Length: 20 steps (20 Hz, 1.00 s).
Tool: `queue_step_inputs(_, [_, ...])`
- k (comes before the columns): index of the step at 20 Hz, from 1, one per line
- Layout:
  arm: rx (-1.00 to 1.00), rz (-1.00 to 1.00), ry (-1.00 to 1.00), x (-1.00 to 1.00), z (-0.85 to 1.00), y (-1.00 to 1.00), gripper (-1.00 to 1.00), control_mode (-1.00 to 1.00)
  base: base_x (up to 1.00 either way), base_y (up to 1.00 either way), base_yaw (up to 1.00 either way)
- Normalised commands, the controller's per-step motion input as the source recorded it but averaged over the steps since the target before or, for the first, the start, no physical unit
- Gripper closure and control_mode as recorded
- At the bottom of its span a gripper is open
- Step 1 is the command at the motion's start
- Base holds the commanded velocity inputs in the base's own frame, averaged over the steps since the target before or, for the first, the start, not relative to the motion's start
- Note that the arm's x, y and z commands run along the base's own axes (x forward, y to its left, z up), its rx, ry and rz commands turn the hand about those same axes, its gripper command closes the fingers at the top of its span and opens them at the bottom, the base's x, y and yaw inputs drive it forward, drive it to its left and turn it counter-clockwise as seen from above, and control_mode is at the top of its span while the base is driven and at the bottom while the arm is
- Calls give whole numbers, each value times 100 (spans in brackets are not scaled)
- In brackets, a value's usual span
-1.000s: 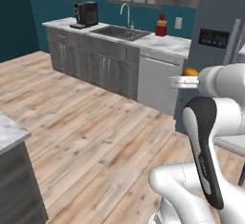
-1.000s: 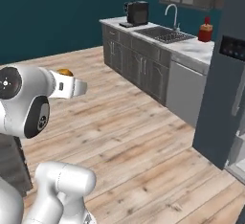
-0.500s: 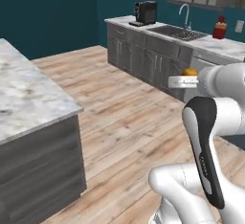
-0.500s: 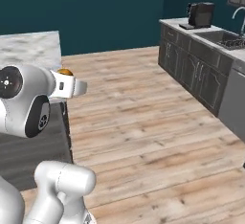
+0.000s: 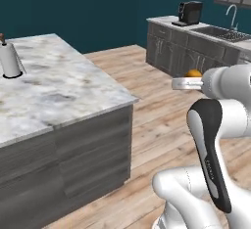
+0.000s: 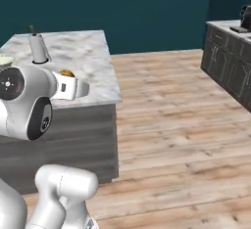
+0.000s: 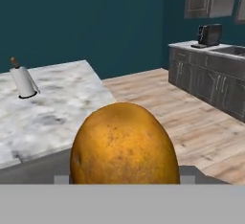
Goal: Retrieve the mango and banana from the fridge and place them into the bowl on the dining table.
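Mango [image 7: 124,144] between fingers, near dining table [image 7: 52,108]

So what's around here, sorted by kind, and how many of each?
Fruit: 1, the mango in the end effector
Paper towel rolls: 1
Bowls: 1
Coffee machines: 1
Sinks: 1
Total: 5
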Motion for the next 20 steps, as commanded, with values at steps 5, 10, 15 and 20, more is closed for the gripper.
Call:
queue_step_inputs(5, [0, 0, 0, 0, 0, 0, 100, 100, -23, 100, 23])
queue_step_inputs(10, [0, 0, 0, 0, 0, 0, 100, 100, -28, 100, 21])
queue_step_inputs(15, [0, 0, 0, 0, 0, 0, 100, 100, -6, 100, 14])
queue_step_inputs(20, [0, 0, 0, 0, 0, 0, 100, 100, 5, 100, 2])
